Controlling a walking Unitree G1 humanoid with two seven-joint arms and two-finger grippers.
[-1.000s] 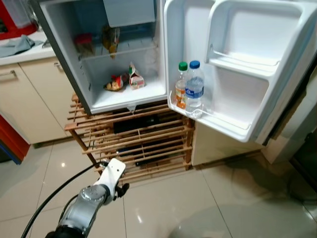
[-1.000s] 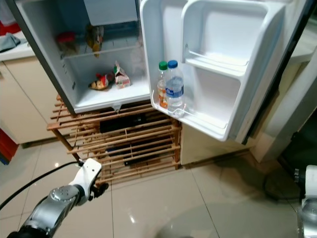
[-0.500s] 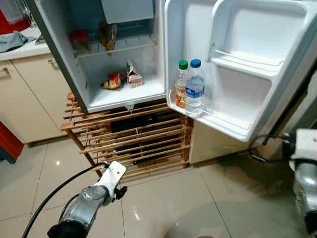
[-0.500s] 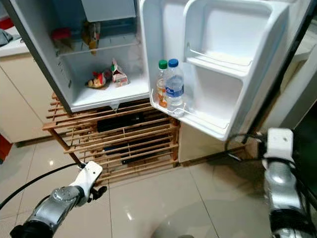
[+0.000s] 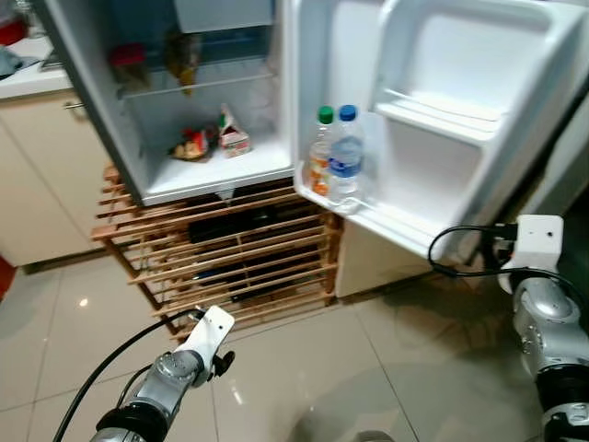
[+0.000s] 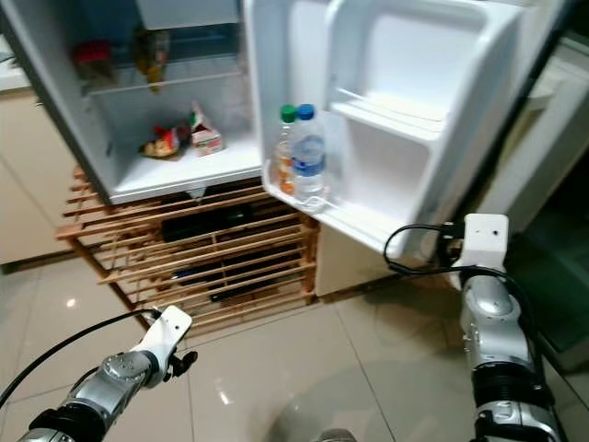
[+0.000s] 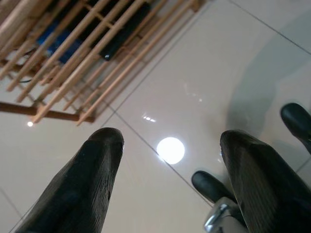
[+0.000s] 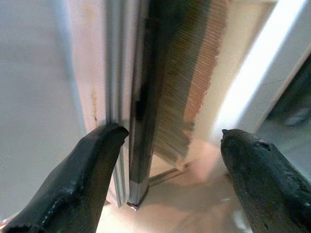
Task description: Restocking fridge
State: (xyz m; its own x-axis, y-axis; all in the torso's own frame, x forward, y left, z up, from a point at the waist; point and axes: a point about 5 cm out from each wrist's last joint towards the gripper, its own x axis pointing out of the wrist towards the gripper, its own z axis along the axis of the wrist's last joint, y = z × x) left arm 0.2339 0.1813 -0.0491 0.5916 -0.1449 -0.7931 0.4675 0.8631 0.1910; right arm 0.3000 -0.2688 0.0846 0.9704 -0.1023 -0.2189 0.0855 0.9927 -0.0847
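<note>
The small fridge [image 5: 138, 138] stands open on a wooden rack [image 5: 230, 258]. Its door [image 5: 442, 110] is swung out to the right. On the door's lower shelf stand an orange drink bottle [image 5: 321, 152] with a green cap and a water bottle [image 5: 346, 152] with a blue cap. Inside, a small carton [image 5: 232, 136] and food packets [image 5: 190, 145] lie on the bottom shelf. My left gripper [image 7: 170, 141] hangs low and open over the floor tiles. My right gripper [image 8: 174, 133] is open and empty, close to the door's outer edge [image 8: 141, 97].
A cream cabinet [image 5: 37, 175] stands left of the fridge. Dark items lie in the slatted rack under it. Glossy tile floor [image 5: 304, 368] spreads in front. My black feet [image 7: 209, 183] show in the left wrist view. A cable [image 5: 460, 249] loops from my right wrist.
The camera has swung slightly, shifting the fridge left. My right arm has come up into view at the right, beside the door's edge. The left arm has barely moved.
</note>
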